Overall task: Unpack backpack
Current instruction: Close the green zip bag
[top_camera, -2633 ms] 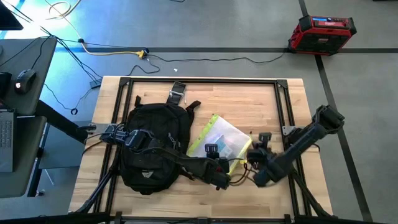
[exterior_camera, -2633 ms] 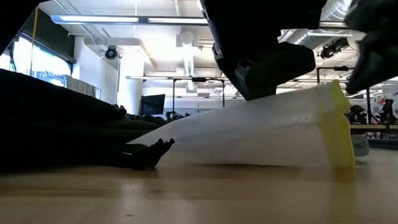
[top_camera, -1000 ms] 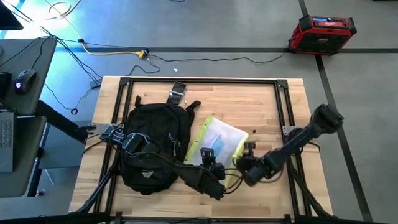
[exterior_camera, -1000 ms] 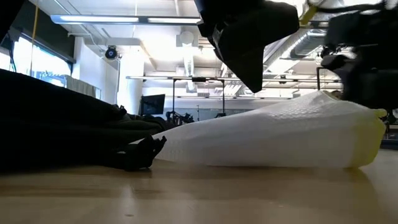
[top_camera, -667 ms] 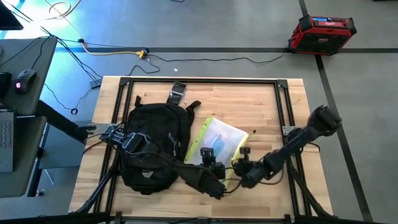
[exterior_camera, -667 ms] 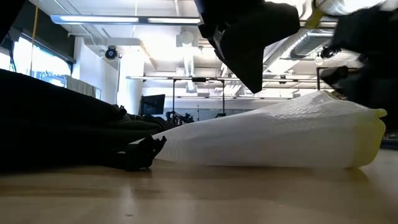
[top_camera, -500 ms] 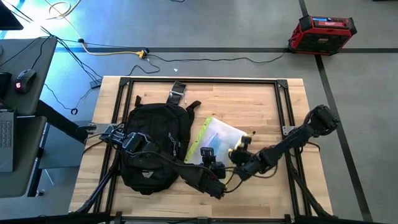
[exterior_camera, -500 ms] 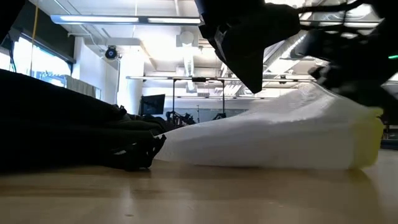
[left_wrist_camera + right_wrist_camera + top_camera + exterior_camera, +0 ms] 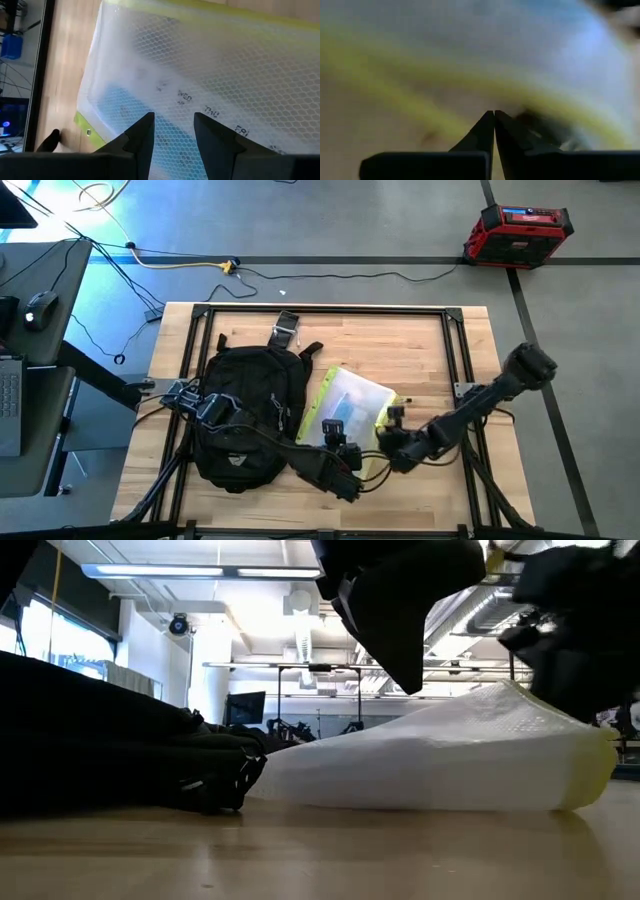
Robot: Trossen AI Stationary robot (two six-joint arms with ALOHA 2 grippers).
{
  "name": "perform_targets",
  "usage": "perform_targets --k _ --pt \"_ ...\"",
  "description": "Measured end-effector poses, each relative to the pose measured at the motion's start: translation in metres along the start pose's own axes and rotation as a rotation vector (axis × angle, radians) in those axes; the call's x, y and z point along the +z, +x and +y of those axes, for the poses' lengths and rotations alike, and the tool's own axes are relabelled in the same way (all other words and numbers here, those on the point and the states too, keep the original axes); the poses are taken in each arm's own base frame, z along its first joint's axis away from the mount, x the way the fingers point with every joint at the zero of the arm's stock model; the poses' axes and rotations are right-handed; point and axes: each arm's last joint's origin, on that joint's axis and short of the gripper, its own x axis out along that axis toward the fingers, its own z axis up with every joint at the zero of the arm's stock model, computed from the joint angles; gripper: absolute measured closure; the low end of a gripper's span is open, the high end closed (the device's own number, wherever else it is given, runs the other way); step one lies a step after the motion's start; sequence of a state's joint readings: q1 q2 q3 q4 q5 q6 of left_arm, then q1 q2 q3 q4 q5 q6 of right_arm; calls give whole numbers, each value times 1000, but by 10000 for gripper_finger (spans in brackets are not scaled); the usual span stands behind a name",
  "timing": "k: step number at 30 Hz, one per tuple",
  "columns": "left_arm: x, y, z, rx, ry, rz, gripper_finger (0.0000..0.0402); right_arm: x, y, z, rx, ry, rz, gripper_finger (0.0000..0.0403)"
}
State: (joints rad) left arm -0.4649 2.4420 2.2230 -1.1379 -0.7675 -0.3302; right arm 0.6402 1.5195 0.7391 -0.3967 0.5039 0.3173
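Seen from above, the backpack lay flat on the left half of the wooden table, its straps and a white-tagged loop reaching toward the far edge. Just to its right, and touching it along one side, lay a translucent pouch with neon-yellow trim, its honeycomb-textured skin showing a blue item inside. The left arm ran across the near part of the backpack, and the left gripper hung over the pouch's near edge; in the left wrist view its two dark fingers stood a moderate gap apart, with only the pouch visible beyond them and nothing caught between them. The right arm reached in from the table's right side, and the right gripper sat at the pouch's near right corner, by the yellow trim. In the right wrist view its fingertips were pressed fully together against a blurred yellow band; whether any of the trim was pinched between them could not be told. At table height, the pouch rose as a pale wedge from the backpack toward its yellow end, with both dark grippers above it.
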Motion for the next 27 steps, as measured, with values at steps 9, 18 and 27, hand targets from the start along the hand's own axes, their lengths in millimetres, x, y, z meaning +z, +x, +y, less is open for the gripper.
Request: perform_targets --k 9,18,27 --pt "13 -10 -29 -345 55 -115 283 -19 -36 29 190 -168 26 389" --pt "12 -12 -76 -238 428 -336 248 -28 -55 55 249 -204 -69 281" --pt "8 28 -79 -160 423 -266 195 -34 -62 63 220 -220 -113 187"
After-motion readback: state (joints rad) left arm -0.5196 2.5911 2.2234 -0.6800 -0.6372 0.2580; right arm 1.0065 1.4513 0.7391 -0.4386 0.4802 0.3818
